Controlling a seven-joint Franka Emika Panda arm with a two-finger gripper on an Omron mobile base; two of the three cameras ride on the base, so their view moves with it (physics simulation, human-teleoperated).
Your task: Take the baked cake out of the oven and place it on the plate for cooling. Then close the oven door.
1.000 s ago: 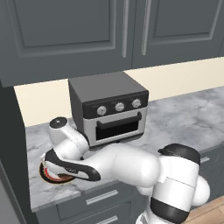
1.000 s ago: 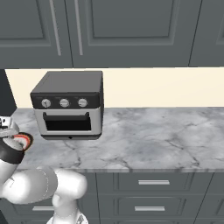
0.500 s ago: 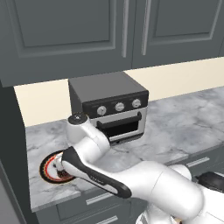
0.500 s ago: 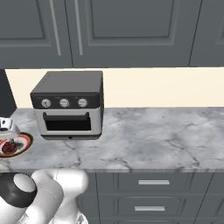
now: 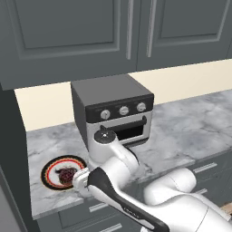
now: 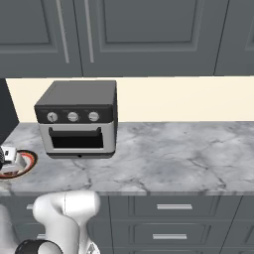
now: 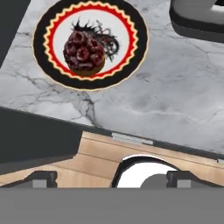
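The baked cake [image 7: 84,51], a dark reddish-brown lump, sits in the middle of the round plate [image 7: 131,30], which has a black and red rim. The same cake [image 5: 68,173] and plate [image 5: 47,174] lie on the counter left of the oven [image 5: 113,108]. My gripper [image 7: 113,179] hovers over the counter's front edge, just right of the plate, open, with nothing between its widely spread fingertips. The oven door [image 5: 124,129] stands upright against the oven front, its bar handle [image 6: 74,131] on top.
The marble counter [image 6: 173,154] runs off to the right of the oven. Grey drawers [image 6: 168,206] sit below it and dark cabinets [image 5: 90,31] hang above. A dark panel [image 5: 9,154] borders the plate's left side. My own arm [image 5: 136,181] crosses in front of the oven.
My hand has drawn back from over the plate toward the counter's front edge, leaving the cake on the plate. The arm's elbow has swung right. The jaws stayed open.
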